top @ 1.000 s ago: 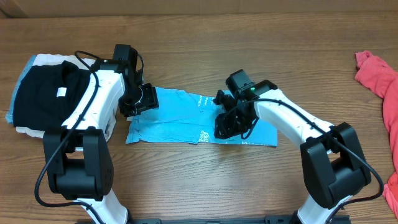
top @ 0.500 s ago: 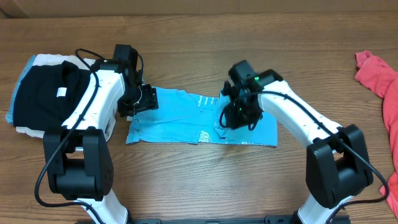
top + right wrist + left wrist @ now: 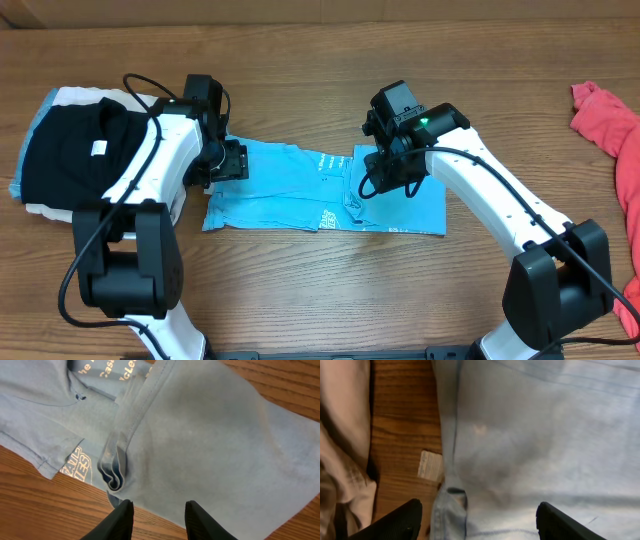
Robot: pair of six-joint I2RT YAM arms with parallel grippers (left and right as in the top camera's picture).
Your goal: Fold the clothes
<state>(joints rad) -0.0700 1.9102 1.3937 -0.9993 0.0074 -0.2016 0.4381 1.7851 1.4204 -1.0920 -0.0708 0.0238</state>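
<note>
Overhead: at far left a stack of folded black and beige garments (image 3: 65,150) sits on the tabletop (image 3: 300,60), probably the finished pile. Left claw (image 3: 480,515) hovers over the left edge of the sky-blue T-shirt (image 3: 285,190), fingers wide apart, nothing held; I judge a coming grasp. The T-shirt lies as a flat folded strip mid-tabletop, between the arms. Right claw (image 3: 159,512) hangs above its right half, fingers partly apart, gripping nothing. Coral garment (image 3: 610,130) lies far right. No bin or basket visible.
</note>
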